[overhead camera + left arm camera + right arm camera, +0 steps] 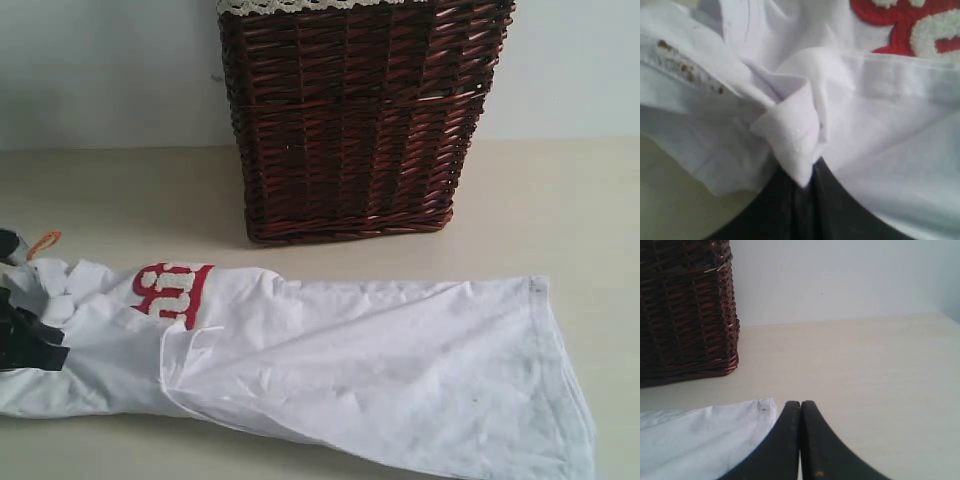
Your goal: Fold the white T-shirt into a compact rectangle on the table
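Shirt (380, 370) lies on bench (560, 200) in front of basket (350, 130), long axis across basket's front | left jaws clamp a collar-end fold | right jaws shut, empty, raised away from shirt | hem end nearer right arm, collar end left

A wrinkled white cotton T-shirt (380, 370) with red-outlined letters is laid out lengthwise, partly folded, on a pale beige matte table (560, 200).
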### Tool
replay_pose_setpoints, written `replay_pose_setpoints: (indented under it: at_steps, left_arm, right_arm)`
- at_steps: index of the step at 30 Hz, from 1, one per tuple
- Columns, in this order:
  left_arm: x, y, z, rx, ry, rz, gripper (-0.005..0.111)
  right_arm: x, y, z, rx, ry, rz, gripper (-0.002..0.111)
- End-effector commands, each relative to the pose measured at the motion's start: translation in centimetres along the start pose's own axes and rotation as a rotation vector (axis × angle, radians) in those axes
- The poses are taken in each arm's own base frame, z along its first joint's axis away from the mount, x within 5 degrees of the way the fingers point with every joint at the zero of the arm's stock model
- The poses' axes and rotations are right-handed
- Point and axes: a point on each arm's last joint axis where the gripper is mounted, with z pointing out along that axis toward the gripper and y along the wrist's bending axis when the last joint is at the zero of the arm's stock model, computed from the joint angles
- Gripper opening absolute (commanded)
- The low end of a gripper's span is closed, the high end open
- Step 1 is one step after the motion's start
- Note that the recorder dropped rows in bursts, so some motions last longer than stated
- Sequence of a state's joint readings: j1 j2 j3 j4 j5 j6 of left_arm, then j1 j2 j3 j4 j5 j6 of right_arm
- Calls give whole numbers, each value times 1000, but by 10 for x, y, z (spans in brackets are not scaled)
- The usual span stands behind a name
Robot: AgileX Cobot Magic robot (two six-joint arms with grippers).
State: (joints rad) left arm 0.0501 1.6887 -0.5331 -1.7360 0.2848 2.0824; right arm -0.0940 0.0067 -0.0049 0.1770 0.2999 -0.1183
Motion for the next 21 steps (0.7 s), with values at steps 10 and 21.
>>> replay_pose_setpoints:
  at_steps: [10,21]
  left_arm:
    - [-28,-10,-37,91,-230,-3,0]
    - [-27,3,-49,-83,-201,11,0]
  right_arm:
    - [0,0,0,1,-12,-3,0]
    - [0,0,0,1,-12,-3,0]
